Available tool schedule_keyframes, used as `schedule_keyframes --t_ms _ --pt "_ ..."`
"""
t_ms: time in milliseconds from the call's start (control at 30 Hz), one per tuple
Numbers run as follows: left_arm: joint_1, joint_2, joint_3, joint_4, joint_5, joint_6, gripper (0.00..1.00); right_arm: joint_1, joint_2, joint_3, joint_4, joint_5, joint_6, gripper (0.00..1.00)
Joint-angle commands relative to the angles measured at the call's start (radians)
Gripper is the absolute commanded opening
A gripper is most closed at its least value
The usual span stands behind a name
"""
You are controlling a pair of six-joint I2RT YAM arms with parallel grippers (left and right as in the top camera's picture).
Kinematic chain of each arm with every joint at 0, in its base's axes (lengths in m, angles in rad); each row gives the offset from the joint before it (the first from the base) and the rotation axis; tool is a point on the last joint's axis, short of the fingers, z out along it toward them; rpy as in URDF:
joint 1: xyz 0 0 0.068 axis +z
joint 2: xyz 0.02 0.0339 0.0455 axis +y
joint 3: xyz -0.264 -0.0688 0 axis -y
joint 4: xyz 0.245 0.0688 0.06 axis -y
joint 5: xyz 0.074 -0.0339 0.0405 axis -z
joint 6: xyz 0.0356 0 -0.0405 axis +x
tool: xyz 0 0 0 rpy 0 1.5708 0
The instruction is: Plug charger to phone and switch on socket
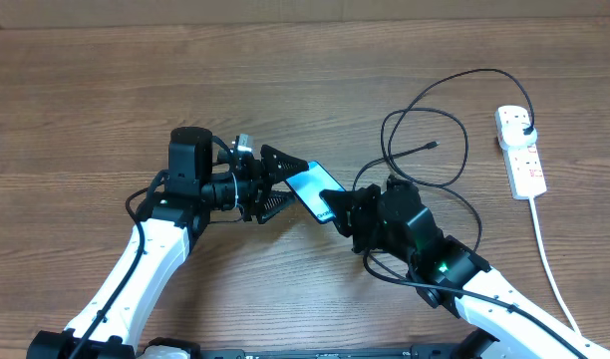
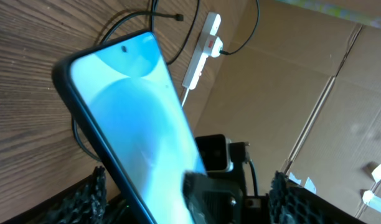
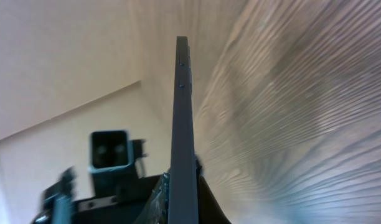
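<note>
Wood-grain tabletop [image 1: 86, 80] runs bare across the far and left sides, with plenty of open room there. The overhead view crops its edges. At centre-left the left pincer [image 1: 290, 179] is released, its fingers spread wide on either side of the phone [image 1: 313, 189] without closing on it. The phone is lifted off the wood and tilted, with its lit blue screen [image 2: 134, 118] towards the left wrist camera. The right pincer [image 1: 337, 207] is clenched on the phone's near end, and the right wrist view shows the phone's thin edge [image 3: 183, 124] rising from between the fingers. Further right the black cable [image 1: 415, 152] lies in loose loops. Its connector tip [image 1: 435, 145] is free on the wood, well apart from the phone. The cable's plug [image 1: 525, 128] sits in the white power strip [image 1: 524, 165] near the right edge, and the strip's white cord [image 1: 546, 254] trails towards the near side.
</note>
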Motion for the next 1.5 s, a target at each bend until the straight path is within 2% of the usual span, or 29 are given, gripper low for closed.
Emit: schedule_keyframes --t_ms 0,100,333,633,733,900,1100,1200,1333,1467 --pt "0.004 0.007 -0.007 0.004 0.012 -0.021 0.84 0.007 -0.008 0.011 0.059 -0.036 0.061 0.04" --pt "0.004 0.007 -0.007 0.004 0.012 -0.031 0.81 0.007 -0.008 0.011 0.079 -0.049 0.065 0.04" --pt "0.004 0.007 -0.007 0.005 -0.001 -0.086 0.76 0.015 -0.006 0.011 0.082 -0.118 0.183 0.04" --pt "0.003 0.007 -0.007 0.004 -0.020 -0.120 0.56 0.061 -0.006 0.011 0.125 -0.116 0.236 0.04" --pt "0.003 0.007 -0.007 0.004 -0.019 -0.145 0.50 0.072 -0.006 0.011 0.133 -0.084 0.225 0.04" --pt "0.003 0.007 -0.007 0.005 -0.013 -0.240 0.45 0.121 -0.006 0.011 0.133 0.053 0.152 0.04" --pt "0.003 0.007 -0.007 0.005 -0.002 -0.251 0.40 0.169 -0.006 0.011 0.132 0.157 0.153 0.04" --pt "0.003 0.007 -0.007 0.005 0.027 -0.256 0.32 0.171 -0.006 0.011 0.132 0.161 0.153 0.04" --pt "0.003 0.007 -0.007 0.005 0.050 -0.270 0.15 0.171 -0.006 0.011 0.132 0.172 0.153 0.04" --pt "0.003 0.007 -0.007 0.011 0.076 -0.270 0.08 0.171 -0.006 0.011 0.129 0.176 0.153 0.04"
